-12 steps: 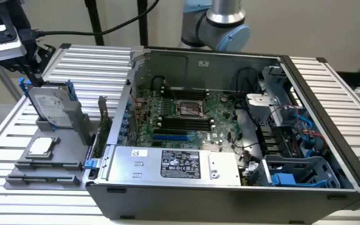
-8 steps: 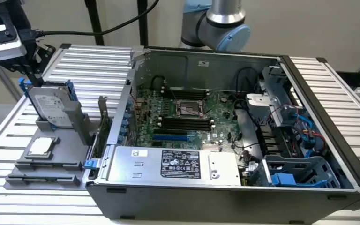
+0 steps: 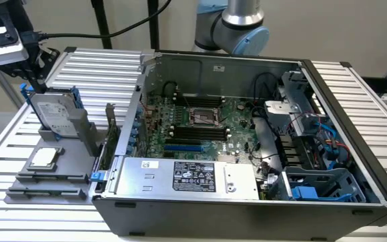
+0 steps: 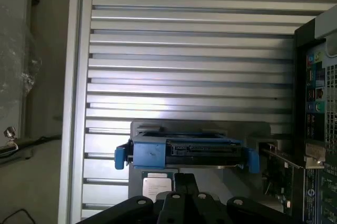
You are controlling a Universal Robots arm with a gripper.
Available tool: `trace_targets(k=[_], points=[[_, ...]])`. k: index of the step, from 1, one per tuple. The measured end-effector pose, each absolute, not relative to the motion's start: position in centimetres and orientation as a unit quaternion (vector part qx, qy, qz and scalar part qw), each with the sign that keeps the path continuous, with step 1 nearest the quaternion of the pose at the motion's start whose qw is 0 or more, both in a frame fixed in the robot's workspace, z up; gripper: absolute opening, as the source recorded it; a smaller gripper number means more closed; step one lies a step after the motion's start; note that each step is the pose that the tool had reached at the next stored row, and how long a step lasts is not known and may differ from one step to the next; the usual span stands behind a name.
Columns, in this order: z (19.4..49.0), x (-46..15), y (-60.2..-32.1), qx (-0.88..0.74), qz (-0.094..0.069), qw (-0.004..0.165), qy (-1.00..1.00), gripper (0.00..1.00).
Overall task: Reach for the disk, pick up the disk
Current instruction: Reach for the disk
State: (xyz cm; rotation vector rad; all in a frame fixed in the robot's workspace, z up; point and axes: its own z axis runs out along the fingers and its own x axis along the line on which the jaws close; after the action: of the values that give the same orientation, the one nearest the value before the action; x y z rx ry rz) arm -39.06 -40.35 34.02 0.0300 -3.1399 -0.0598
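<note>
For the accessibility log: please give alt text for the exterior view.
A robot arm's shut claw sits at the top edge of the blue-framed disk, which stands upright in a grey holder on the exterior view's left, beside an open computer case.

Shows silver-grey and a white printed label on the disk [image 3: 54, 113], edged in bright blue, just outside the dark computer case [image 3: 247, 217]. Shows black on the gripper [image 3: 36, 84], also outside the case. Runs pale silver in even parallel slats across the table [image 3: 99, 65] under the case. Shows green on the motherboard [image 3: 210, 126] inside the case, and silver on the box [image 3: 146, 176] there, with a black label in white print.
</note>
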Motion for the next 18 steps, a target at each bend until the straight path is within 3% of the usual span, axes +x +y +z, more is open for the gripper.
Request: trace_targets(k=[18], points=[[34.6,-41.1,-38.3,0.010,-0.010,0.001,-1.000,0.11]])
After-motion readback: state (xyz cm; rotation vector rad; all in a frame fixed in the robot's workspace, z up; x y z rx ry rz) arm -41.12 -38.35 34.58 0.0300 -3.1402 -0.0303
